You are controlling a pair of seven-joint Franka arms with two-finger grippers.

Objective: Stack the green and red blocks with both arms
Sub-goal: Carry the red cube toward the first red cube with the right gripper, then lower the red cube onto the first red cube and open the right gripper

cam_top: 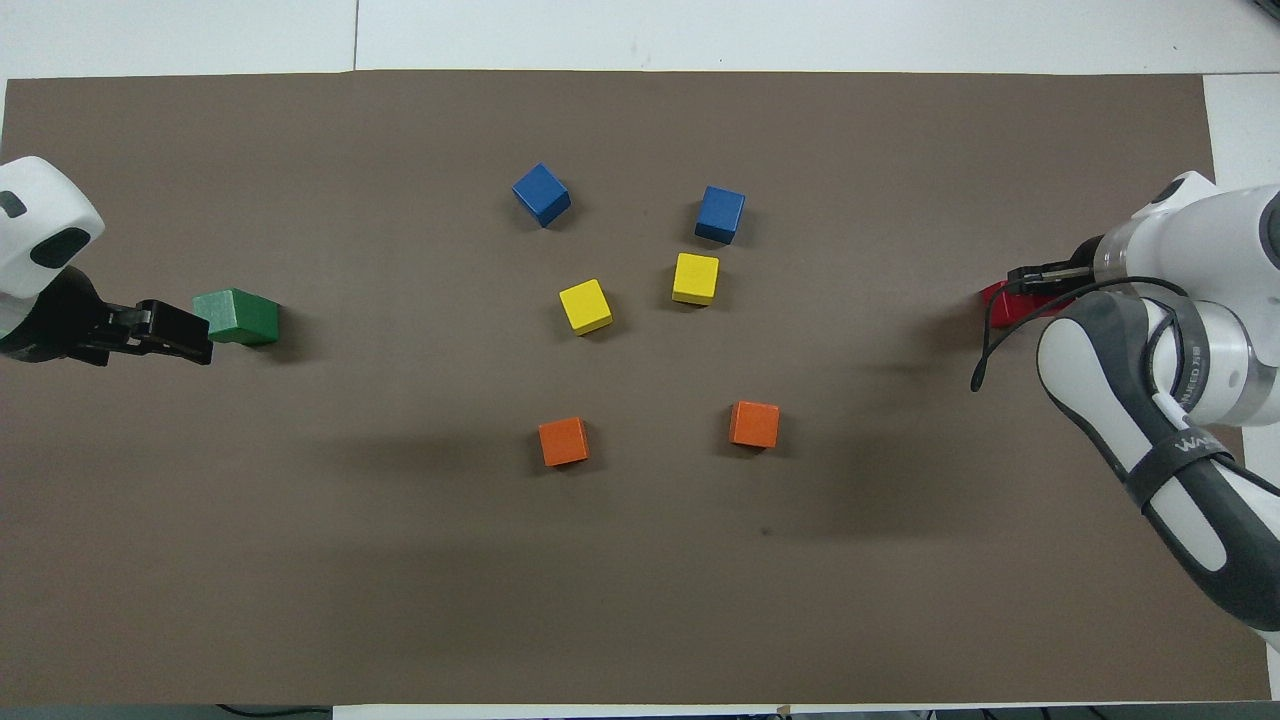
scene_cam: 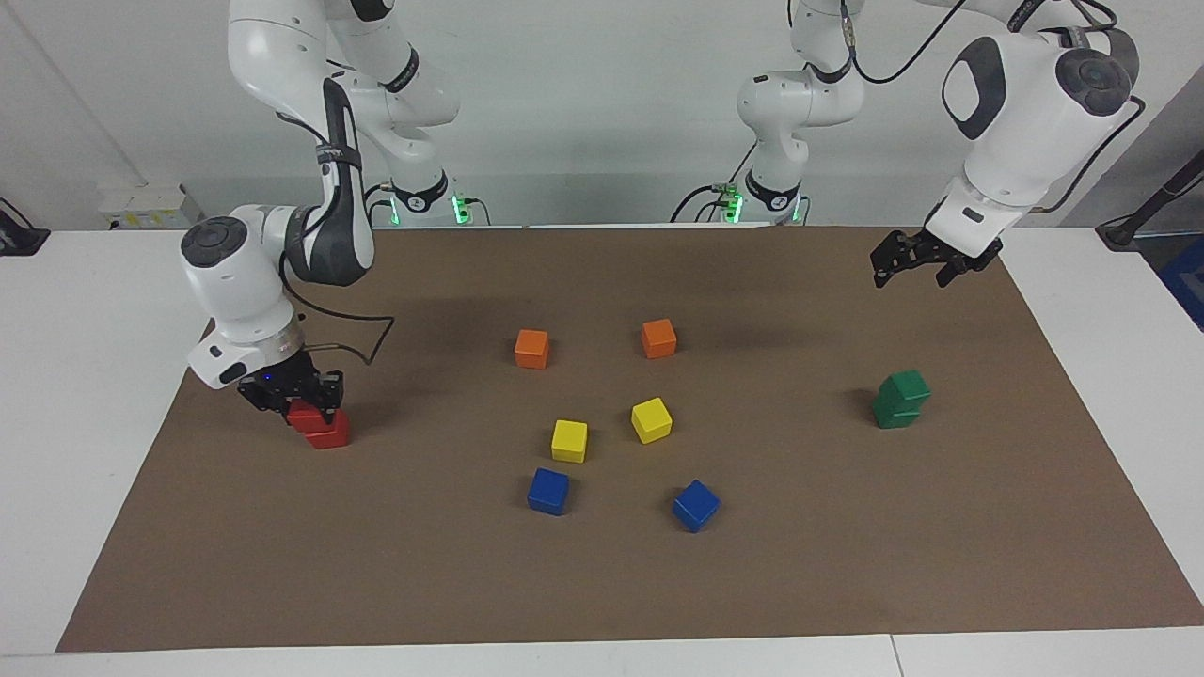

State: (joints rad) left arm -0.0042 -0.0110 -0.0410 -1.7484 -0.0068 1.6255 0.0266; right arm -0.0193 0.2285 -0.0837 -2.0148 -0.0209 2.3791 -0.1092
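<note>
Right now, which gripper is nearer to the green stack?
Left. The left gripper hangs open in the air above the green stack; the right gripper is at the right arm's end, shut on the upper red block.

Block count: ten cubes on the brown mat (scene_cam: 602,583). Two green blocks (scene_cam: 901,400), stacked. Two red blocks (scene_cam: 322,425), stacked, though the upper one is mostly hidden under a gripper, so that second red is a probable. Two orange cubes (scene_cam: 531,348), two yellow cubes (scene_cam: 569,440), two blue cubes (scene_cam: 548,491), all singles. Two arms, one gripper each.
</note>
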